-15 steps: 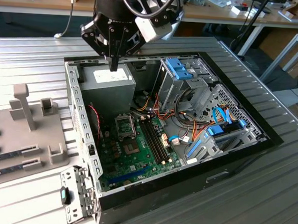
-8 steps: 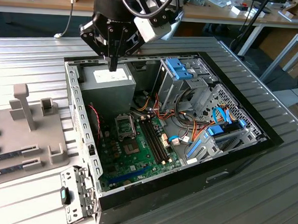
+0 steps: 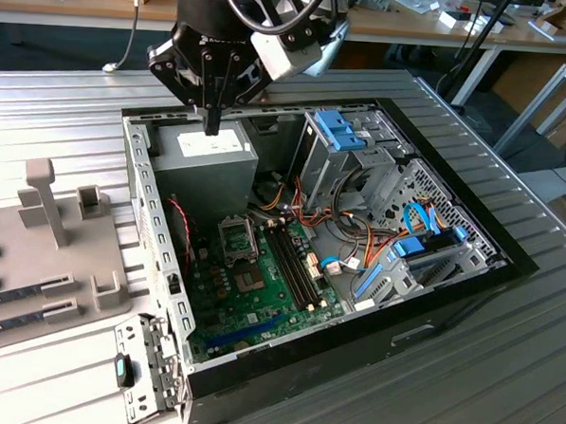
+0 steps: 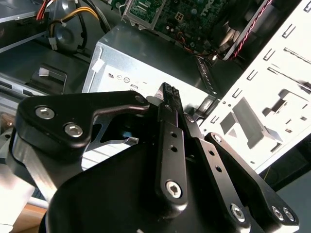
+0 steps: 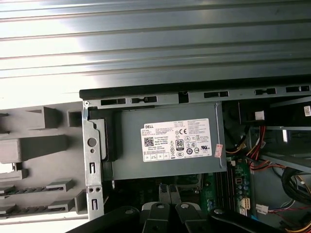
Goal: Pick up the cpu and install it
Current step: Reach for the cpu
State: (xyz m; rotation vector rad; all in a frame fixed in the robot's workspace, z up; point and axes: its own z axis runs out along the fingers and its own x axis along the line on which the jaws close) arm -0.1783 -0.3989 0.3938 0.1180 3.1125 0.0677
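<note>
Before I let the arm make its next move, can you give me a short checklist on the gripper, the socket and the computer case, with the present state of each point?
1. Chip in the gripper: not ok. The fingers are closed together with nothing between them.
2. Gripper over the socket: not ok. It hangs above the grey power supply.
3. Socket open and empty: cannot tell.
4. Red-black cable off the socket: ok. It runs beside it, toward the exterior view's left.
5. Case open on top: ok.
</note>
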